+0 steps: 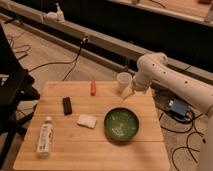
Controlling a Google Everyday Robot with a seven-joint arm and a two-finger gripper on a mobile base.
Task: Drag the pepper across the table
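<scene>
The pepper (93, 88) is a small slim orange-red item lying near the far edge of the light wooden plank table (65, 150), left of centre. My gripper (126, 93) hangs from the white arm at the far right of the table, just right of a white cup (123, 79) and behind the green bowl (121, 124). It is about a bowl's width to the right of the pepper and does not touch it.
A black rectangular block (67, 105) lies left of centre. A white sponge (86, 120) lies mid-table. A white bottle (45, 138) lies at the front left. A dark chair (12, 85) stands to the left. Cables run on the floor behind.
</scene>
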